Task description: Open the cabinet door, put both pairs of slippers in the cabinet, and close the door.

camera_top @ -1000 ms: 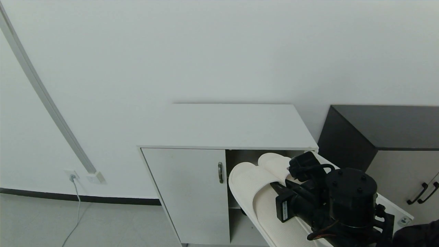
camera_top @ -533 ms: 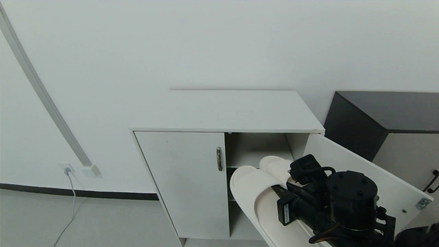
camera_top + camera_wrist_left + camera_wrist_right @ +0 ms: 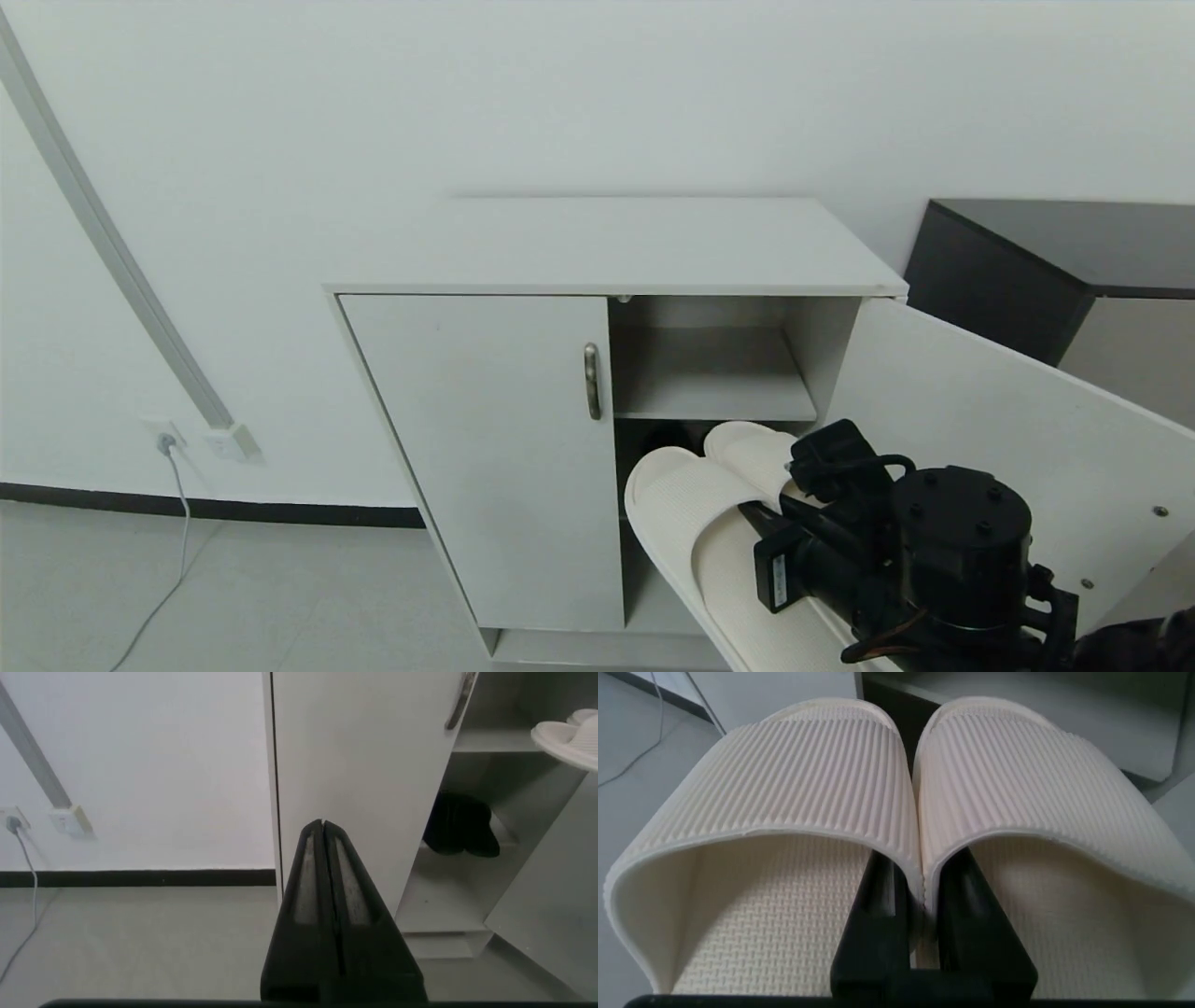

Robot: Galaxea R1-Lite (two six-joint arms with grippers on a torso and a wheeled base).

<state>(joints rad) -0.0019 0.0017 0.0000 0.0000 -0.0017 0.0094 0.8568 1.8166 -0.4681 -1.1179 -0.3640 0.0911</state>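
The right gripper (image 3: 920, 873) is clamping the cream slippers (image 3: 813, 784) by their inner walls. One finger is sitting inside each slipper, and the two walls are being squeezed together between them. The pair is lying side by side in the grip, toes pointing at the cabinet (image 3: 635, 243). It is hanging before the cabinet's open right half, just below the upper shelf (image 3: 714, 392). Whether the toes are crossing the cabinet's front edge cannot be told.

The left gripper (image 3: 322, 835) is hanging low in front of the cabinet with its fingers pressed flat together, facing the edge of the left door (image 3: 485, 448).

That left door is standing shut, with its metal handle (image 3: 591, 381) running upright along the edge next to the opening. The right door (image 3: 980, 439) is swinging wide, out to the cabinet's right.

Inside the cabinet, the dark slippers (image 3: 462, 826) are resting on a board below the upper shelf.

A black cabinet (image 3: 1055, 271) is standing just to the right of the cabinet, behind the open door. To the cabinet's left, a wall socket (image 3: 168, 437) is holding a plugged-in cable low on the wall, and a grey trunking strip (image 3: 93, 224) is slanting up above it.
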